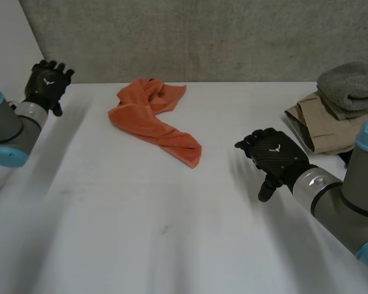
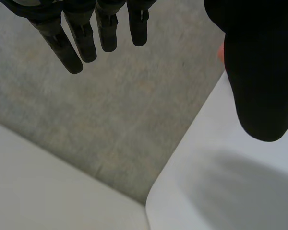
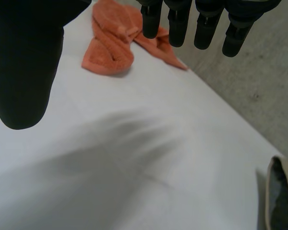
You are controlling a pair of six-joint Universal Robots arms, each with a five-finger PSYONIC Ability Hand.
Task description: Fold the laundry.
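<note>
My left hand (image 1: 47, 86) was at the far left corner of the table (image 1: 141, 233). Its fingers (image 2: 72, 48) were straight, the thumb stood apart, and there was nothing in it. I judged it was on the move, not parked out there.

The orange towel (image 1: 153, 119) lay crumpled near the table's back edge, between the two hands. It was bunched at its far end, with a tail running toward the right hand. Neither hand touched it, and it was not yet flattened, so I judged the folding had not begun.

My right hand (image 1: 273, 159) hovered over bare table, near that tail but apart from it. Its fingers (image 3: 177, 28) were loosely straight, empty, and pointed toward the cloth, which I read as lined up for a reach. Nothing stood between it and the towel.

Further right, at the table's edge, sat a stack: a grey folded cloth (image 1: 351, 82) on a beige garment (image 1: 319, 122), seemingly already done. It lay close beside the right arm, and a wide swing there could knock it.
</note>
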